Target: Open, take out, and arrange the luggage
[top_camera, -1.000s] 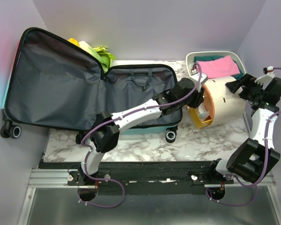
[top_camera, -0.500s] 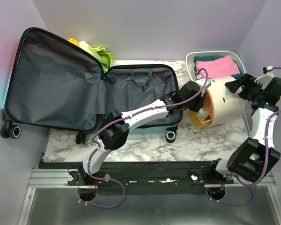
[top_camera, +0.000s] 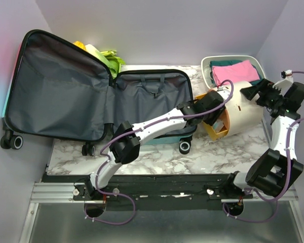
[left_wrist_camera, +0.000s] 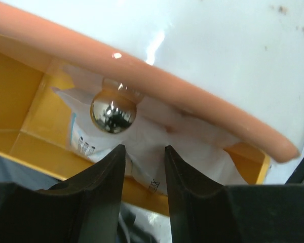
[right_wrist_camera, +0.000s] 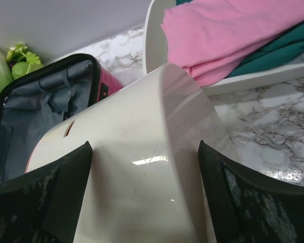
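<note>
- Dark grey lining shows: the luggage (top_camera: 142, 101) lies unzipped at the left of the marble table (top_camera: 157, 159), lid propped against the left wall, base flat.
- Just right of it, a white bin (top_camera: 243, 114) lies on its side, orange rim (left_wrist_camera: 192, 106) toward the luggage, a yellow box (left_wrist_camera: 20, 101) in its mouth.
- Left gripper (left_wrist_camera: 144, 149) is at that mouth, fingers a narrow gap apart, nothing pinched; a white packet (left_wrist_camera: 192, 152) and a shiny ball (left_wrist_camera: 113, 112) sit just beyond.
- Right gripper (right_wrist_camera: 144, 147) is spread wide, clamped across the bin's wall.
- White tray (top_camera: 207, 63) stands behind, holding pink cloth (top_camera: 235, 71).
</note>
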Controlling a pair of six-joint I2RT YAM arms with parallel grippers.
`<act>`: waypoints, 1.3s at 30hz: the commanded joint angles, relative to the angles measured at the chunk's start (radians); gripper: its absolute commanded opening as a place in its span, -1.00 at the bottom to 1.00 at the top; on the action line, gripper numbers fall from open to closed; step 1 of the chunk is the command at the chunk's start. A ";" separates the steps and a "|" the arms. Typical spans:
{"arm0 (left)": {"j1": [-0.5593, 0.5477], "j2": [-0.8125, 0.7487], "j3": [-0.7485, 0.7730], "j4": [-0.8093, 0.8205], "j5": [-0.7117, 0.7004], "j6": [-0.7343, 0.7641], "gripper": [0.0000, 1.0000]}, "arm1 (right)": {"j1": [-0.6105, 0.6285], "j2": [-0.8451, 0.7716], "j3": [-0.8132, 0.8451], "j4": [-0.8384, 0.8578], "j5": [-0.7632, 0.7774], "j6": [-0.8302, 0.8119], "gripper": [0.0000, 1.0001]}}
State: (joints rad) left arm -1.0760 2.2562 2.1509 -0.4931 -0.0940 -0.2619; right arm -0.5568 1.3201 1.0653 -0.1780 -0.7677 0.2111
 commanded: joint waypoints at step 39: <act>-0.016 0.170 0.302 -0.300 -0.010 0.092 0.86 | 0.014 0.024 -0.005 -0.144 0.063 -0.041 0.82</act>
State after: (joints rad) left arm -1.0775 2.2997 2.3192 -0.7231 -0.1669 -0.1696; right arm -0.5537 1.3239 1.0691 -0.1955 -0.7547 0.2161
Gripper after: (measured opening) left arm 0.922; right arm 0.912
